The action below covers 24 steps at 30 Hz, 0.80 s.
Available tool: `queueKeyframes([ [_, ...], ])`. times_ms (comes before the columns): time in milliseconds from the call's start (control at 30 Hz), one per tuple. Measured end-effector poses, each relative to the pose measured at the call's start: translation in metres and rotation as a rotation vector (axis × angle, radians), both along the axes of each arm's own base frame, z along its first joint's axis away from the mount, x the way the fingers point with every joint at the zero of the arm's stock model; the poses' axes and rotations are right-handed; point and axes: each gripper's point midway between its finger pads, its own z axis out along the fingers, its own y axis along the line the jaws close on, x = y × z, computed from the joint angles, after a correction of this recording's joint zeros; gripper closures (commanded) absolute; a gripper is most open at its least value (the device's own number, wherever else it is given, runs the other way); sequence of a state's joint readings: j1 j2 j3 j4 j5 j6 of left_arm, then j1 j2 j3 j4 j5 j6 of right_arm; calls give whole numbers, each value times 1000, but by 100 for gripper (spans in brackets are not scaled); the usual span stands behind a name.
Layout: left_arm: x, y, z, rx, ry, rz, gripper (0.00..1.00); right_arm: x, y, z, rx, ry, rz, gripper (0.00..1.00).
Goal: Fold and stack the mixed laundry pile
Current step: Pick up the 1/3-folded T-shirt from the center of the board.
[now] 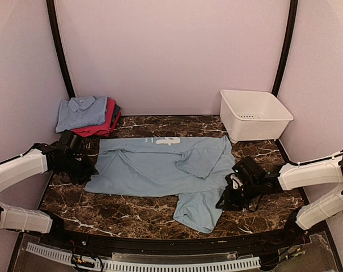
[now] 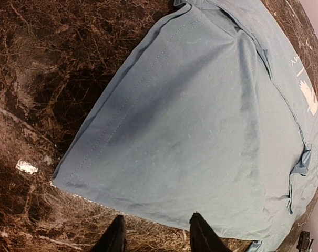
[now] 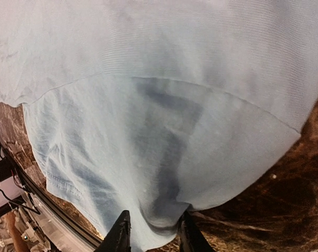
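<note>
A pale blue tee (image 1: 160, 164) with white print (image 1: 166, 140) at its far edge lies spread flat mid-table. My left gripper (image 1: 83, 168) is at its left edge. In the left wrist view the gripper (image 2: 156, 227) is open, its fingertips (image 2: 116, 231) just off the tee's (image 2: 201, 115) hem, over bare marble. My right gripper (image 1: 224, 199) is at the tee's right sleeve (image 1: 198, 209). In the right wrist view the gripper (image 3: 152, 227) is closing on bunched sleeve cloth (image 3: 164, 173), with creases running into the jaws.
A folded stack sits at the back left: a blue collared shirt (image 1: 80, 111) on top of a magenta-pink piece (image 1: 106, 123) and a dark piece (image 1: 117, 110). A white plastic tub (image 1: 253, 113) stands at the back right. The table is dark marble (image 1: 131, 212).
</note>
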<state>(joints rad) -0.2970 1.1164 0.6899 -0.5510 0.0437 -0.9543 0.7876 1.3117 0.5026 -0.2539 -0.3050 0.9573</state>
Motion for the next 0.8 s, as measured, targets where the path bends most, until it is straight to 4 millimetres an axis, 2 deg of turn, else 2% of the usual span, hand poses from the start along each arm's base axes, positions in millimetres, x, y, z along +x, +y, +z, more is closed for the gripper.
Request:
queueKeyframes([
  [133, -2, 1, -5, 6, 14, 1, 64, 5, 2, -3, -4, -9, -19, 100],
  [267, -4, 5, -11, 29, 41, 12, 71, 8, -1, -4, -20, -23, -35, 100],
  [567, -18, 29, -32, 108, 157, 131, 72, 17, -4, 25, 19, -123, -63, 100],
  [800, -25, 41, -46, 133, 219, 186, 70, 16, -8, 25, 5, -123, -68, 100],
])
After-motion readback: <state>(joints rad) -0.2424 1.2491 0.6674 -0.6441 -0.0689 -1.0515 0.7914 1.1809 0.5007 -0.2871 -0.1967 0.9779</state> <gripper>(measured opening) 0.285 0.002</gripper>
